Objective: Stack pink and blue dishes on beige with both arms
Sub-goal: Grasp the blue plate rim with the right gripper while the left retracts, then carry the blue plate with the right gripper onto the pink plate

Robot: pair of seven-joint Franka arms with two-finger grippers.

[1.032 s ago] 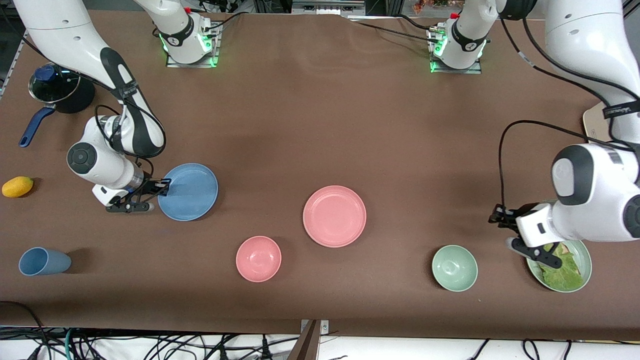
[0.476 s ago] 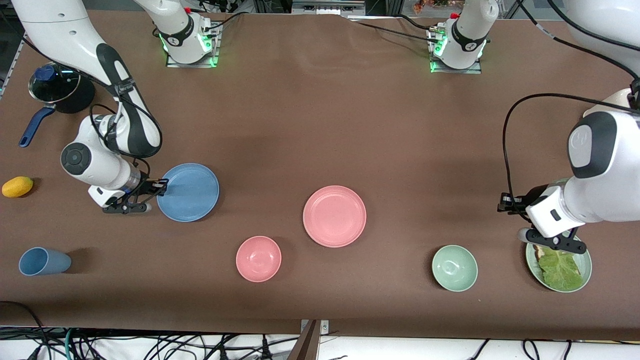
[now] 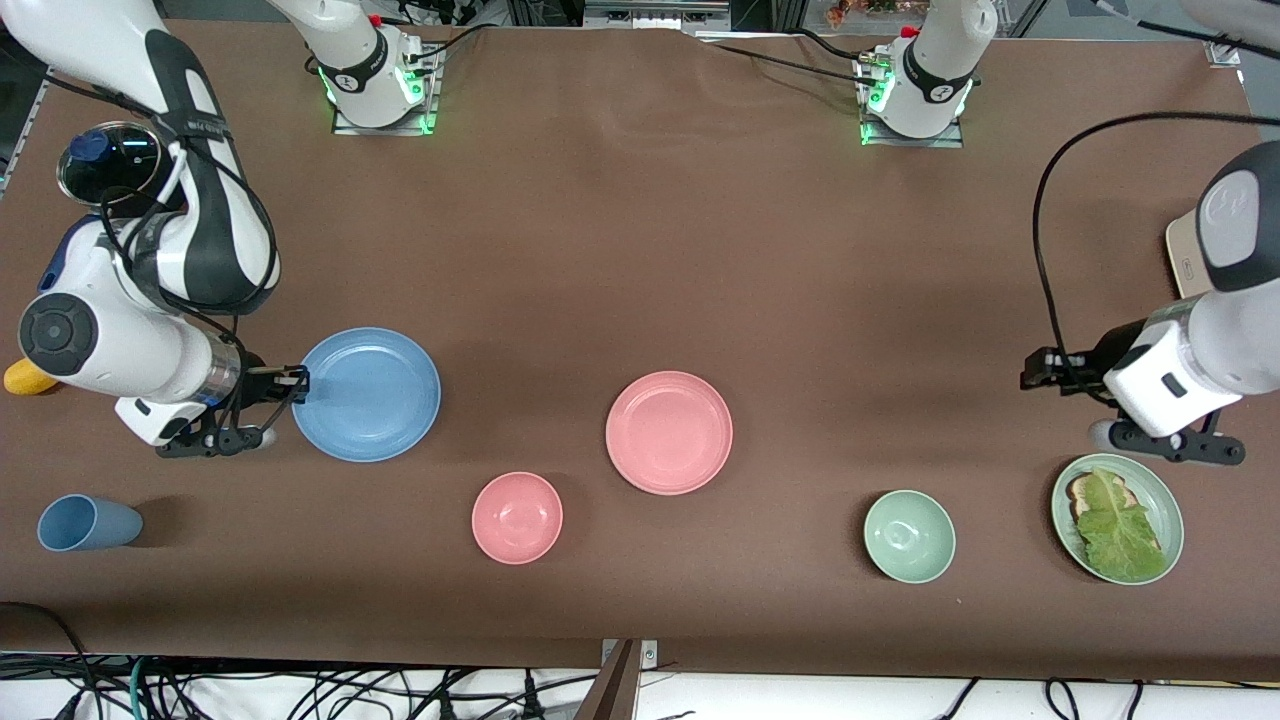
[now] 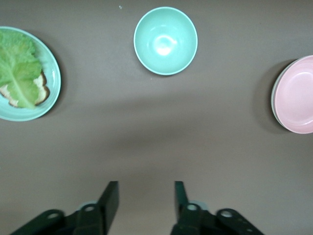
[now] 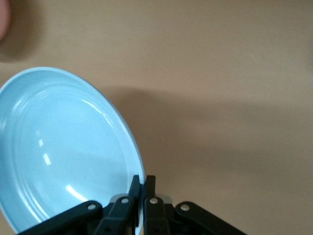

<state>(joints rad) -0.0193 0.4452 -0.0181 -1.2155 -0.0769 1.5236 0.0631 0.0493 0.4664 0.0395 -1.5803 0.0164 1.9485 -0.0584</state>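
Observation:
My right gripper [image 3: 298, 383] is shut on the rim of the blue plate [image 3: 370, 393] at the right arm's end of the table. The right wrist view shows the blue plate [image 5: 63, 147] tilted, with a shadow under it and its edge pinched in the right gripper [image 5: 142, 180]. The pink plate [image 3: 668, 432] lies flat mid-table and shows at the edge of the left wrist view [image 4: 296, 95]. My left gripper [image 3: 1032, 381] hangs open and empty [image 4: 146, 188] over bare cloth. Only a sliver of the beige plate [image 3: 1183, 255] shows, partly hidden by the left arm.
A pink bowl [image 3: 517, 517] and a green bowl [image 3: 908, 535] sit near the front edge. A pale green plate with lettuce and bread [image 3: 1150, 490] lies under the left wrist. A blue cup [image 3: 85, 522], a lidded pot [image 3: 110, 165] and a yellow fruit [image 3: 20, 378] surround the right arm.
The right gripper has risen and drawn toward the right arm's end with the blue plate. The left gripper has moved off the green plate, away from the front edge.

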